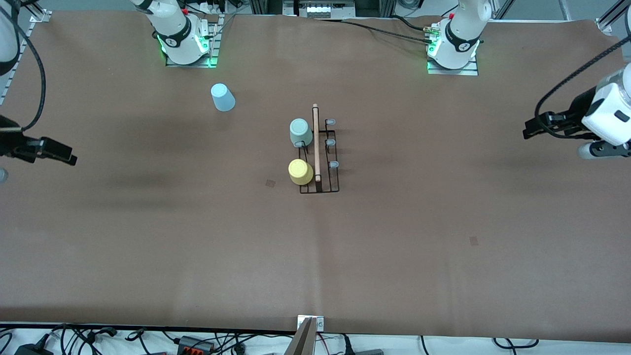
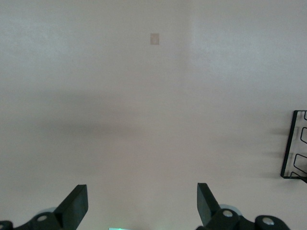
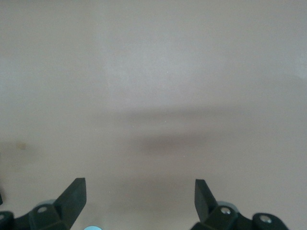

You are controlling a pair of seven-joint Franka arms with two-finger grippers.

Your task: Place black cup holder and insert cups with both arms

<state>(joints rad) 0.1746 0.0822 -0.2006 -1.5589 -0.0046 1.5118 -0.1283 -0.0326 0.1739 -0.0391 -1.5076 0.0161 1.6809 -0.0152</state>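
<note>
The black cup holder (image 1: pixel 319 158) stands mid-table with its wooden rod (image 1: pixel 316 143) on top. A pale green cup (image 1: pixel 300 132) and a yellow cup (image 1: pixel 300 171) sit on its pegs on the side toward the right arm's end. The grey-blue pegs (image 1: pixel 331 142) on the side toward the left arm's end are bare. A light blue cup (image 1: pixel 223 97) rests on the table near the right arm's base. My left gripper (image 1: pixel 527 131) is open and empty over the left arm's end of the table; its wrist view (image 2: pixel 142 201) shows the holder's edge (image 2: pixel 293 143). My right gripper (image 1: pixel 70 158) (image 3: pixel 140 199) is open and empty over the right arm's end.
The brown table (image 1: pixel 394 236) carries two small dark patches (image 1: pixel 270 183) (image 1: pixel 473 240). The arm bases (image 1: pixel 185 44) (image 1: pixel 453 49) stand at the back edge. Cables lie along the front edge (image 1: pixel 197 342).
</note>
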